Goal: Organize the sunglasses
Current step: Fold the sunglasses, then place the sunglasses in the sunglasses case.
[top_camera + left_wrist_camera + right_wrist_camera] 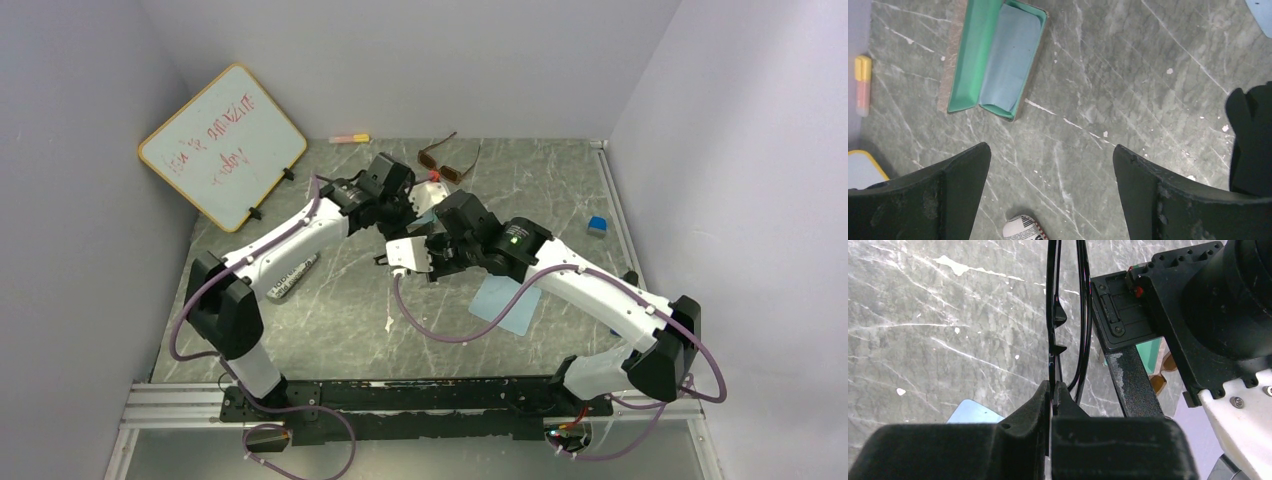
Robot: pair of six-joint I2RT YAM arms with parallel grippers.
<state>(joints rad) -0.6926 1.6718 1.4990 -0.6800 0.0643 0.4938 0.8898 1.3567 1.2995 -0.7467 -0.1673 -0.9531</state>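
Right wrist view: right jaws were clamped shut on the black sunglasses [1059, 315]; left jaws gaped wide, empty. The open case [998, 55] held no glasses; brown sunglasses [440, 165] lay loose, upper centre.

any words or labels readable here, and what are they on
whiteboard: two lines of red handwriting, too blurred to read
pouch: black print, cut off at the left wrist view's bottom edge, too small to read
no other readable text in any view
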